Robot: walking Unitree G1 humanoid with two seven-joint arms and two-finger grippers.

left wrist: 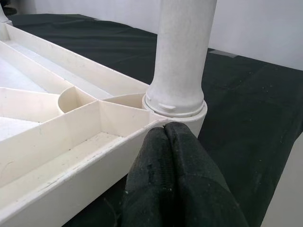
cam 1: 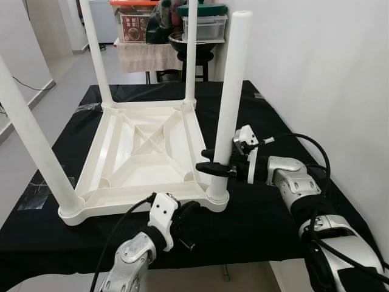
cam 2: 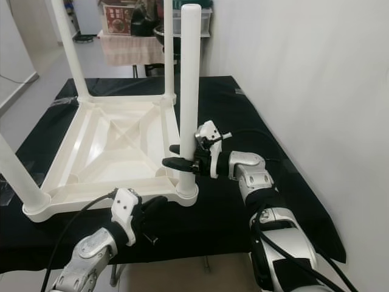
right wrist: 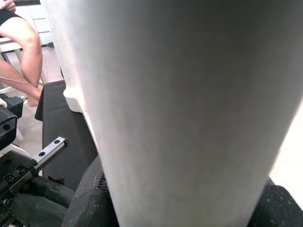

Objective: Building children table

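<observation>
— What's the table (cam 1: 143, 152) doing?
— It lies upside down on the black cloth, white plastic, its ribbed underside facing up with a cross of ribs in the middle.
— And the legs?
— Four white round legs stand upright in the corner sockets. The near right leg (cam 1: 230, 103) sits in its socket (left wrist: 176, 109).

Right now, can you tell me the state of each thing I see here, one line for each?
Table top: upside down on the black cloth.
Near right leg: upright in its corner socket, gripped low.
Other three legs: upright in their sockets.
Right end effector: shut on the near right leg.
Left end effector: shut, tips against the table top's edge below that socket.
</observation>
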